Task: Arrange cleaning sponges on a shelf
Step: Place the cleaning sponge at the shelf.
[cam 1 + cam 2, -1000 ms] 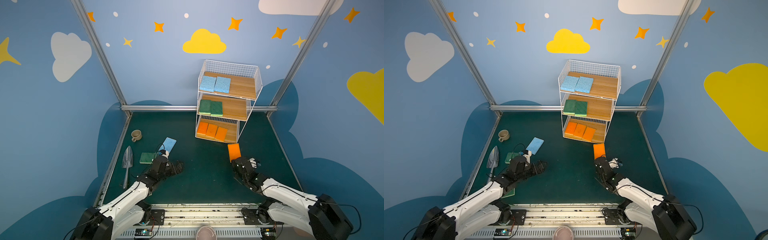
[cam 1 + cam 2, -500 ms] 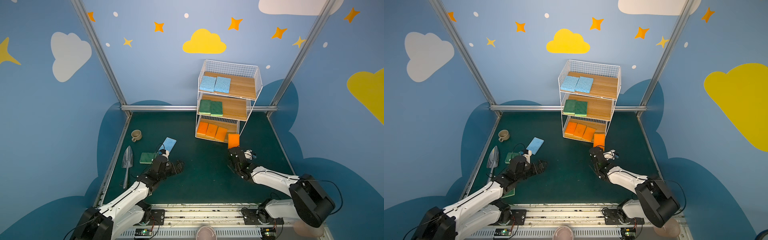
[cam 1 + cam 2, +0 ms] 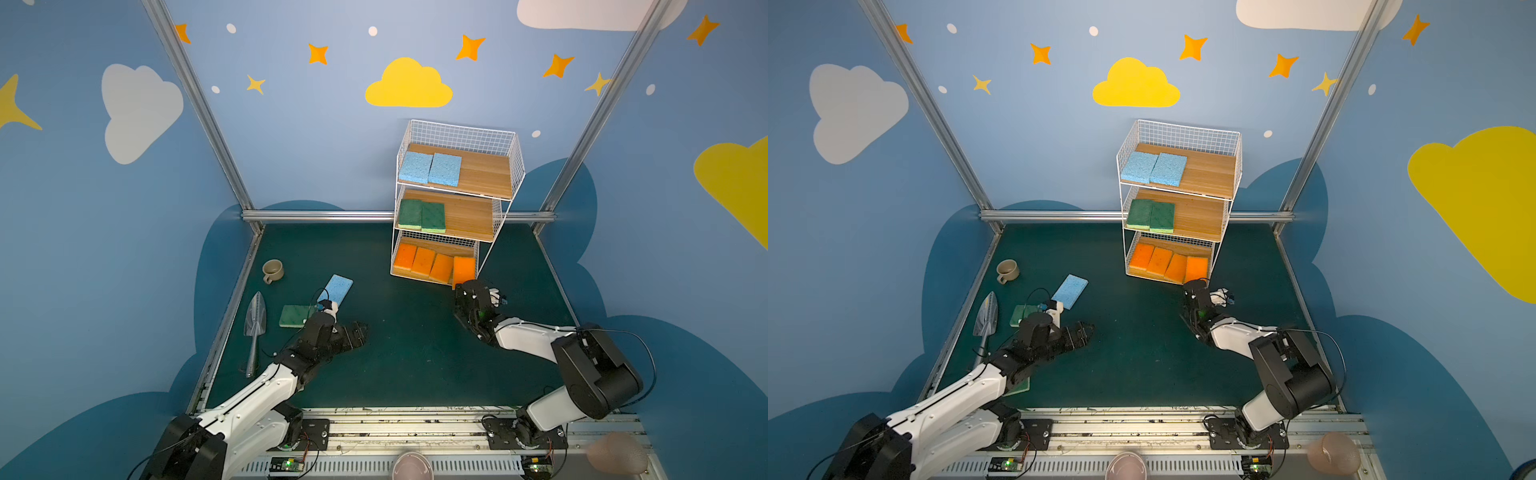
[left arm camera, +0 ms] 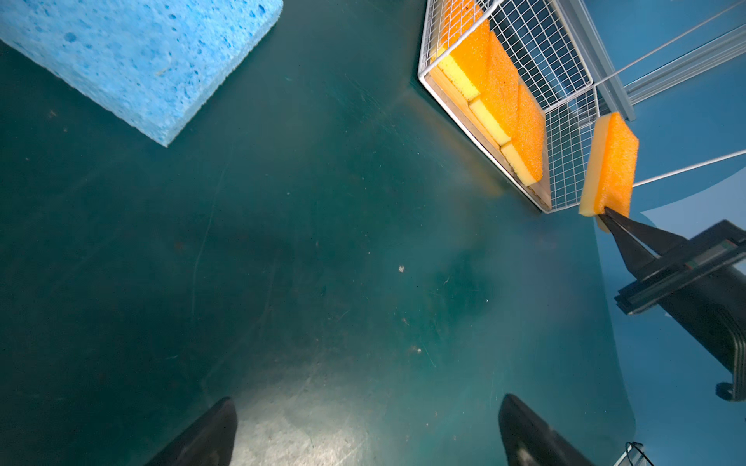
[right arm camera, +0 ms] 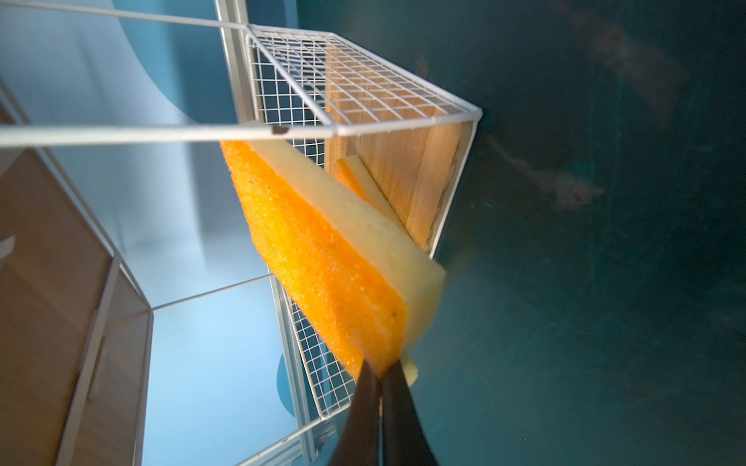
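Orange-on-yellow foam has been carried within the last second from the open tabletop (image 3: 415, 353) in front of the shelf (image 3: 457, 124) up to the shelf's lowest board. The right hand (image 5: 379, 373) is pressed together on one short edge of this fourth orange sponge (image 3: 463, 269), which is squeezed thin between the fingertips. The sponge's far end is tilted in over the free right end of that board, just beside the three orange sponges (image 3: 422, 259) already laid there. Whether the wood is touched yet cannot be told. The orange row is therefore judged nearly complete, with only a lowering and a release left.

The left hand (image 3: 359, 332) is spread fully wide and nothing is held in it. It is kept low over the tabletop, in front of the shelf and well to its left. Beyond it, also left of the shelf, a light blue sponge (image 3: 338, 289) and a green sponge (image 3: 295, 316) are left loose. The middle and top boards, with two sponges each, are yet to be filled.
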Controlling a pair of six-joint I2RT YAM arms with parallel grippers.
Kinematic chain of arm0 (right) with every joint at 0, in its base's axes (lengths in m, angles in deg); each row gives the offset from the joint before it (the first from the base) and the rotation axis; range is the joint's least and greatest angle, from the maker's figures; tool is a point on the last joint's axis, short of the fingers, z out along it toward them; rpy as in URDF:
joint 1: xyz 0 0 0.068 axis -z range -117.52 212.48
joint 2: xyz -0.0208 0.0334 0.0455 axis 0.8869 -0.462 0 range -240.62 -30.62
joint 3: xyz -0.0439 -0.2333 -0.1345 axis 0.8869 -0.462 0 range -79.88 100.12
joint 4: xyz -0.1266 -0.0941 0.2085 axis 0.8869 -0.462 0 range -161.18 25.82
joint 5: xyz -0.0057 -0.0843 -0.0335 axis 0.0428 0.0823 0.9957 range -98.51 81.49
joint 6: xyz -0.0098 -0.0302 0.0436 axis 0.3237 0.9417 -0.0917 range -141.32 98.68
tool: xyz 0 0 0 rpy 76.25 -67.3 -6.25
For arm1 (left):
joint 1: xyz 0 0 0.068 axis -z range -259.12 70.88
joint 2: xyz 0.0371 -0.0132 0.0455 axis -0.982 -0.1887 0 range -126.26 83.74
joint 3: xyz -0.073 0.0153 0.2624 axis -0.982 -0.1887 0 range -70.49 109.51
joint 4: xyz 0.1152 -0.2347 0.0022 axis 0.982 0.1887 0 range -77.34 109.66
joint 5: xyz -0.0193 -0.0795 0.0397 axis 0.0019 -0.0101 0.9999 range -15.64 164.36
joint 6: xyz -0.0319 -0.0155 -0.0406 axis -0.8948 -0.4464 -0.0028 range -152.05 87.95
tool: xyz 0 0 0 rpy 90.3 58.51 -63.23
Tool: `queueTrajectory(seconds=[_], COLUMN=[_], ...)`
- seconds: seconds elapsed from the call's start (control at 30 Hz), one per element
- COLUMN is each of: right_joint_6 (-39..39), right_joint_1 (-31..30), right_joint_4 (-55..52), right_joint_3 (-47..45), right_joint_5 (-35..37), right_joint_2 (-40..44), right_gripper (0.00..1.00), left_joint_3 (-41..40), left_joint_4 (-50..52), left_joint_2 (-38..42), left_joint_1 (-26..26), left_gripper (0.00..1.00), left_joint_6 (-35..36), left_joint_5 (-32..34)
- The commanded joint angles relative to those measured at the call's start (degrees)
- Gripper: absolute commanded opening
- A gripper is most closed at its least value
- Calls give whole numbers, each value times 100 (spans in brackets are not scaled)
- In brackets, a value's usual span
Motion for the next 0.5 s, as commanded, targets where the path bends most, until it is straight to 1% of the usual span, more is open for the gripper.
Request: queueTrajectory(seconds=[0.0,0.17,0.2,0.37,0.47], right_joint_6=[-149,-258,-269,-345,-406], right_joint_1=[27,123,141,186,185], right_joint_4=[188,306,322,418,303], right_joint_3=[157,168,339,413,505], right_joint_5=[-205,-193,-200,-140,-93], right_joint_2=[-158,-372,-418,-620,-696], right_gripper=[0,0,0,0,0], left_joint_3=[-53,-59,-57,-44,-44], left_joint_4=[-80,-88,-99,-137,-128], left_joint_2=[55,40,22,-45,-58], left_joint_1=[-24,-17,-19,-22,-27], left_gripper=[100,100,100,100,100], left_joint_6=[96,107,103,110,110], left_joint_5=[6,8,-1,-29,-29])
